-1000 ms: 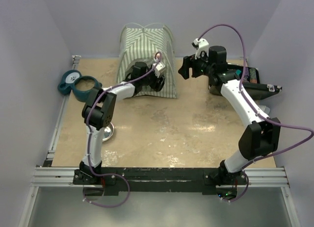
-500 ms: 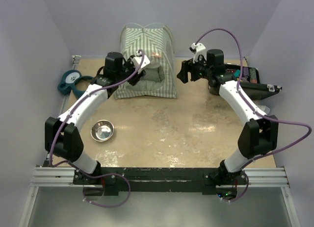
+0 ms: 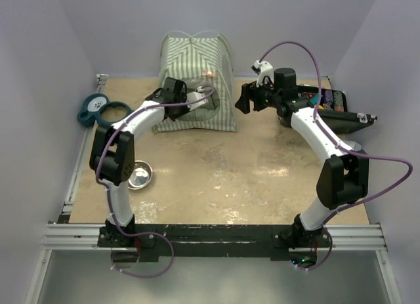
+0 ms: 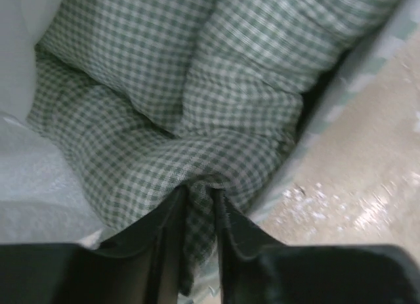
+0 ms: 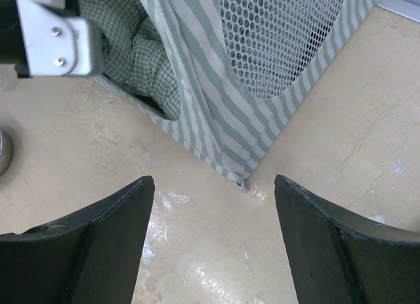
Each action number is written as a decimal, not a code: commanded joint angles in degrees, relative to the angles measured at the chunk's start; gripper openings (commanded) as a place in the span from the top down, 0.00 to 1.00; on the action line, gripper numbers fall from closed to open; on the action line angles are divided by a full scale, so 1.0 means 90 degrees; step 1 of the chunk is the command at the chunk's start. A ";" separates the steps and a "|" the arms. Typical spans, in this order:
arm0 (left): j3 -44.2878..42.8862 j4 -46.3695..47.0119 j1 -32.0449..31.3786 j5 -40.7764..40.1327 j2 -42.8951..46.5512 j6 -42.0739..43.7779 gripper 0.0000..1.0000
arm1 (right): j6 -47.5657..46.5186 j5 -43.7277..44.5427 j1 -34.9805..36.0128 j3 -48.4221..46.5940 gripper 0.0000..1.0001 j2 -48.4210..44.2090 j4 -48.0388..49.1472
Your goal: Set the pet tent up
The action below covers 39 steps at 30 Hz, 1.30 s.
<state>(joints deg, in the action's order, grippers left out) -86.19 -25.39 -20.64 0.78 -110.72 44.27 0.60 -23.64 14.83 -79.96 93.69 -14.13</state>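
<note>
Tent (image 3: 197, 54) stands domed and striped; left claw (image 4: 197, 194) pinches checked cushion (image 4: 164, 87), right claw (image 5: 213, 186) gapes.

No word, number or brand can be read in any view. The striped cloth of the pet tent (image 3: 197, 61) carries only stripes and a small pink bow. The one mark that shows is a small white shape on the teal ring-shaped holder (image 3: 96, 104) at the left edge of the counter (image 3: 216, 166), and it is too small to make out. The dark thing (image 3: 346, 120) at the far right corner shows coloured patches, but any lettering there is too small to read.
</note>
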 commanded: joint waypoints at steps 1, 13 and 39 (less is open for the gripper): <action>-0.1046 0.0233 0.0009 -0.0418 -0.0529 0.0296 0.78 | 0.0099 -0.0020 -0.0017 0.0047 0.22 -0.0293 0.0154; -0.1118 -0.0665 0.0291 -0.0527 -0.1313 0.0921 0.70 | -0.0037 0.0155 -0.0017 -0.0090 0.22 -0.0361 -0.0012; 0.4458 0.5217 0.0878 0.3456 0.5826 -0.3167 0.00 | -0.0721 -0.0537 0.0051 0.1081 0.12 -0.1728 0.1530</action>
<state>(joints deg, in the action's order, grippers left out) -54.48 5.80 -12.45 27.90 -67.00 19.79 -3.55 -25.69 15.00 -72.75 81.91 -8.38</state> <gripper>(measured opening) 0.993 0.849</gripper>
